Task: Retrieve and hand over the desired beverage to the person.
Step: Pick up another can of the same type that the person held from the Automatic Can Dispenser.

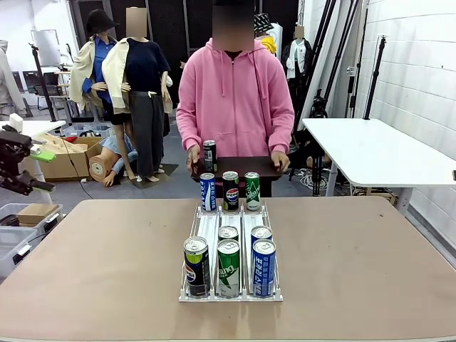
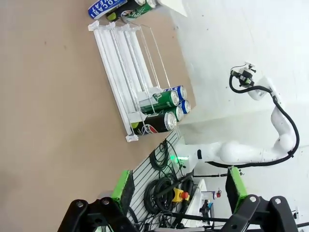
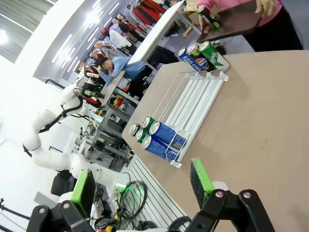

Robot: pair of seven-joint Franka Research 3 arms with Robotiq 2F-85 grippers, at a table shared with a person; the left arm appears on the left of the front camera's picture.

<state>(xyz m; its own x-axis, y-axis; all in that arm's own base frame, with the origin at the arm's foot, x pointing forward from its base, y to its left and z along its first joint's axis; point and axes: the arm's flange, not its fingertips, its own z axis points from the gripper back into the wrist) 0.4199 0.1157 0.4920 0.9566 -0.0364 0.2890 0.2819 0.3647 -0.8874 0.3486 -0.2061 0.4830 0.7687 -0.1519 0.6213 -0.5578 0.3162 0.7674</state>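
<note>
The person point(image 1: 235, 92) in a pink hooded sweatshirt stands at the far side and holds a dark tray point(image 1: 246, 167) with one dark can point(image 1: 209, 153) upright on it. A clear can rack point(image 1: 229, 235) lies mid-table. Three beverage cans point(image 1: 231, 191) stand at its far end and several cans point(image 1: 228, 263) at its near end. My left gripper point(image 2: 179, 193) is open and empty, off the table's side, looking across at the rack point(image 2: 120, 63); it also shows at the front view's left edge point(image 1: 39, 171). My right gripper point(image 3: 142, 191) is open and empty, off the opposite side, well short of the rack point(image 3: 193, 96).
The brown tabletop point(image 1: 107, 256) is bare on both sides of the rack. A white table point(image 1: 377, 153) stands at the back right. Boxes and bins point(image 1: 32, 214) sit on the floor at the left. Cables and a red stop button point(image 2: 182, 195) lie below the left gripper.
</note>
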